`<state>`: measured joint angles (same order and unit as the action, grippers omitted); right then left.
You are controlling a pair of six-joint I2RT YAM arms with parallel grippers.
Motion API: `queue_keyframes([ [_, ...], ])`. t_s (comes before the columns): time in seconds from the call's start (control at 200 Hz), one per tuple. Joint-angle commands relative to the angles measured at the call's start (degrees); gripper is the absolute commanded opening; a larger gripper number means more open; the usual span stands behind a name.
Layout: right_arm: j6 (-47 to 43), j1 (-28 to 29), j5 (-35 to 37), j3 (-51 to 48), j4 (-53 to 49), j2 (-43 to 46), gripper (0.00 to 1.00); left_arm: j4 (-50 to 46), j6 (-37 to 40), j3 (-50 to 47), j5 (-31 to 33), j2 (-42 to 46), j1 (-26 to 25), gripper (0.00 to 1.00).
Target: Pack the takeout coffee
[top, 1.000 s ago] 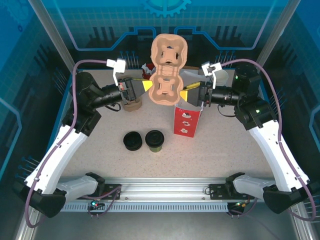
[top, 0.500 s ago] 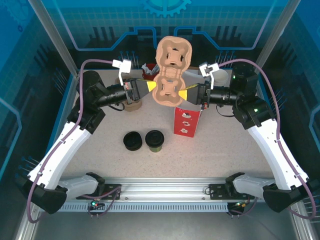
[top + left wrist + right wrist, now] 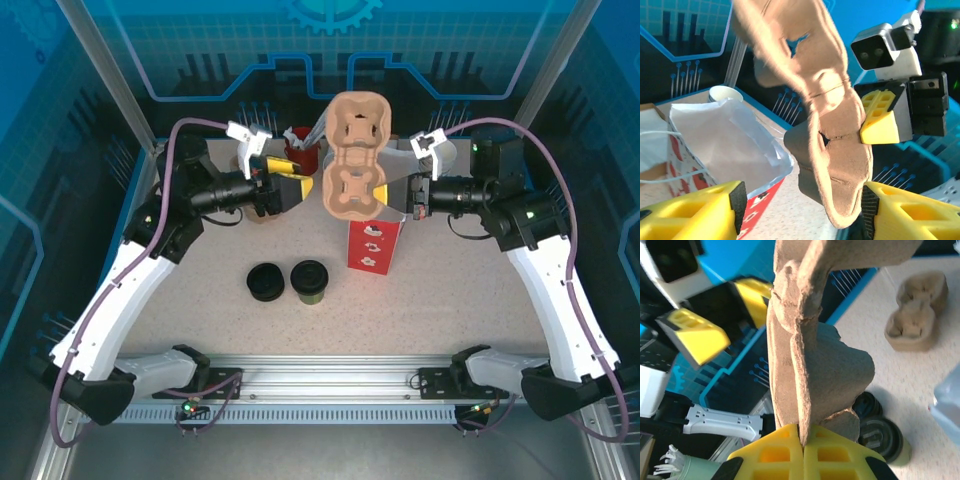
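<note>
The takeout coffee [image 3: 310,281], an olive-green cup with a black lid, stands on the table in front of the arms; the right wrist view shows its lid [image 3: 884,438] low on the right. A brown pulp cup carrier [image 3: 355,150] hangs on edge above the red paper bag [image 3: 373,241]. My right gripper [image 3: 384,190] is shut on the carrier's rim [image 3: 802,432]. My left gripper [image 3: 298,183] is open on the carrier's other side. The carrier's lower edge [image 3: 840,190] hangs between its yellow fingers [image 3: 912,215], close to the right pad. The bag's white inside [image 3: 725,140] stands open.
A black stack of lids [image 3: 265,282] sits just left of the coffee. Spare pulp carriers [image 3: 917,315] lie under the left arm. A red cup [image 3: 300,150] and white paper cups [image 3: 725,92] stand at the back. Blue walls close in the table.
My right gripper has closed on the carrier and my left gripper has opened and let it go. The carrier has shifted a little right, over the bag.
</note>
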<state>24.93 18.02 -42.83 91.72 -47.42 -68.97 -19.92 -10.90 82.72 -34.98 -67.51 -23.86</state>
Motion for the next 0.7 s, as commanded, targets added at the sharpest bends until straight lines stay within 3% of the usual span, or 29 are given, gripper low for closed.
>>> queue_keyframes([
  [0.0,-2.5,-0.6,0.3,2.6,-12.3,-1.4,0.00,-8.2,14.1,4.3,1.5,-1.4,-2.3,0.62],
  [0.175,-2.9,0.7,0.0,2.8,-17.5,-2.4,0.00,-17.9,27.7,11.3,9.1,-5.7,-9.6,0.62],
  [0.43,-5.5,3.7,1.0,3.6,-22.4,-5.1,0.00,-28.5,39.0,19.9,19.3,-14.5,-16.9,0.62],
  [0.695,-7.1,5.3,0.9,3.0,-23.2,-6.0,0.00,-30.7,43.4,21.2,22.6,-18.1,-18.1,0.60],
])
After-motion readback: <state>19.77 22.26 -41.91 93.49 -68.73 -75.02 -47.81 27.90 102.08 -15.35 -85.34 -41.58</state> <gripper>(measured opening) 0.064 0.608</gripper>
